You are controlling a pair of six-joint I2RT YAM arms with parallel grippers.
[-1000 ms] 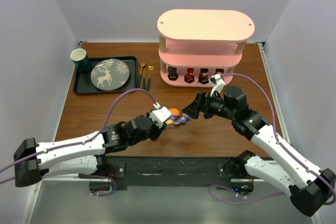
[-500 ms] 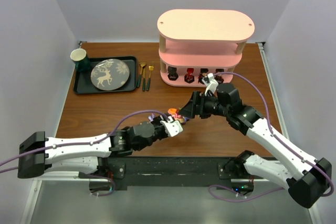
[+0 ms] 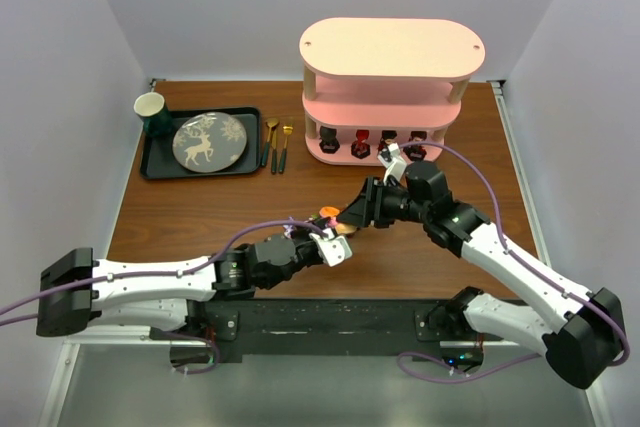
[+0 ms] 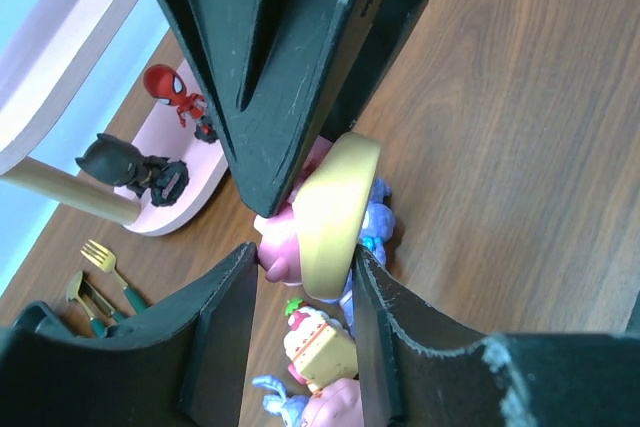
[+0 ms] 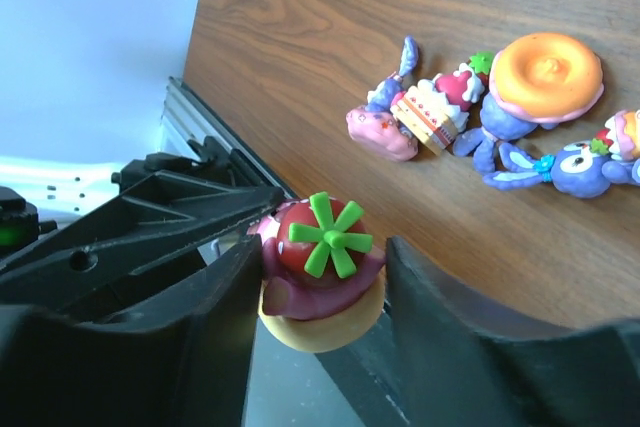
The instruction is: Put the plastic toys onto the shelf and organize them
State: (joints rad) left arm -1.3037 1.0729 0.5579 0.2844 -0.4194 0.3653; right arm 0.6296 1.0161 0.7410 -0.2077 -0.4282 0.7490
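Tart toy (image 5: 320,272) is up off the desk (image 5: 400,7), pinched at once by the jaws of my right gripper (image 5: 322,247) and of my left gripper (image 4: 305,257), both set narrow against it, with the other toys (image 5: 430,112) lying below the right jaws. My worry is that one side lets go before the other has a real grip and it drops into that pile, or both tug and it pops out sideways. Can't tell which jaws actually carry it, and the shelf (image 3: 390,47) tiers beyond them are mostly hidden under its top.

My L arm (image 3: 150,282) lies low from lower left, R arm (image 3: 510,262) from lower right; L gripper (image 3: 335,239) & R gripper (image 3: 350,215) meet mid-frame, both pinching one pink toy (image 5: 320,277).
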